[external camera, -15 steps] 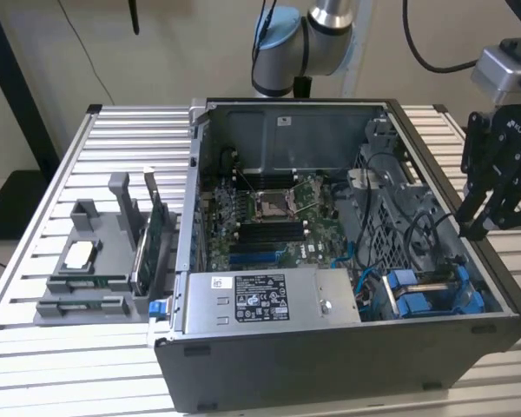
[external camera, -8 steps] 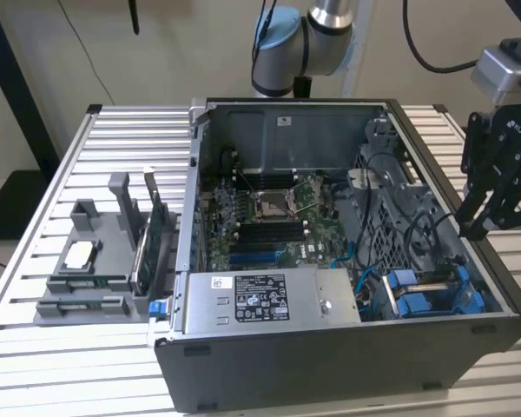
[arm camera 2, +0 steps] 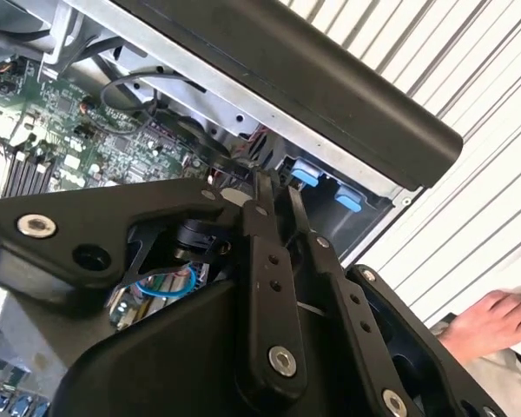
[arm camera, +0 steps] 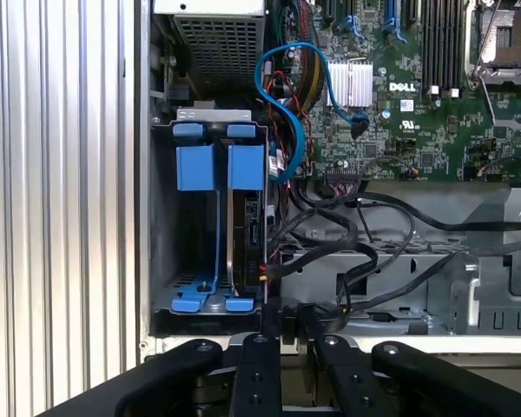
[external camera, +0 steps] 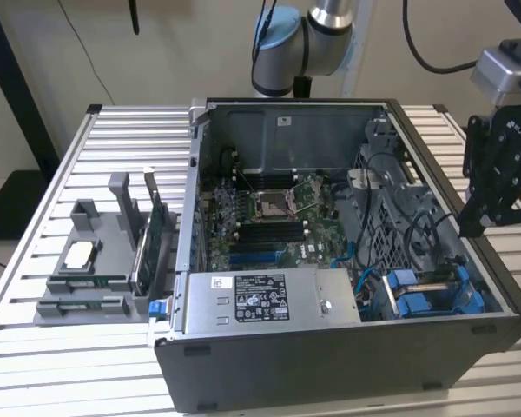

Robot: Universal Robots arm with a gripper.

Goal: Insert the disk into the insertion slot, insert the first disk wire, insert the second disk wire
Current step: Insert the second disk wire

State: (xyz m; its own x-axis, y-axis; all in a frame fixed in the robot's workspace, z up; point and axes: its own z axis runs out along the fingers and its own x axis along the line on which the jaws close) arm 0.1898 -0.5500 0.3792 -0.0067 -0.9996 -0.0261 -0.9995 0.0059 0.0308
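Two blue frames [arm camera: 217, 165]: standing side by side in the bay at a corner of the computer case [external camera: 330, 365]; the one nearer the circuit board [arm camera: 417, 113] carries the disk.
Disk [arm camera: 246, 233]: upright and edge-on in its slot, by the look of it fully home, with its plug edge facing the cables.
Gripper [arm camera: 288, 316]: hangs above the case wall beside the bay, at the exterior view's right. Its fingers are drawn close together with nothing pinched between them, and it touches nothing.
Blue cable [arm camera: 282, 95]: loops from the circuit board toward the disk; I cannot tell whether its end is plugged in.
Black cables [arm camera: 347, 243]: a loose tangle just beside the disk's plug edge, one ending in a plug on that edge.
Step in hand: with the disk apparently seated, the first step looks done and one wire looks plugged in, leaving at most one wire step open.
What the next move calls for: fingers spread enough to take a small plug, a grip that keeps it square to the socket, and a straight push — the space beside the disk is tight and crowded.
Hand [arm camera 2: 491, 321]: a person's, on the slatted table [arm camera 2: 486, 200] outside the case.
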